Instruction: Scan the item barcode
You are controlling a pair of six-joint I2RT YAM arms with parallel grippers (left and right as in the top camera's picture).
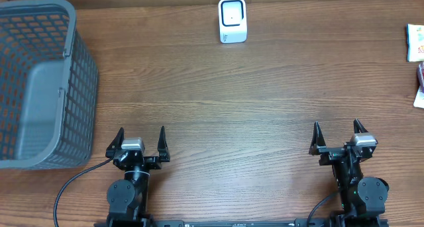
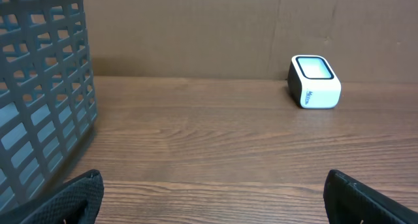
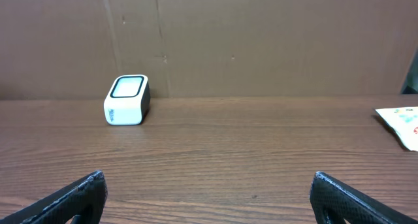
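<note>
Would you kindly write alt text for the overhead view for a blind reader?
At the near edge of a wooden table, the left gripper and right gripper sit with jaws open and empty. A white scanner stands at the far edge, a grey basket on the left, packets at the right edge.

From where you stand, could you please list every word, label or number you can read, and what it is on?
scanner: small blue print on its side, too blurred to read.
packet at far right: coloured print, too small to read.
No other text shows.
</note>
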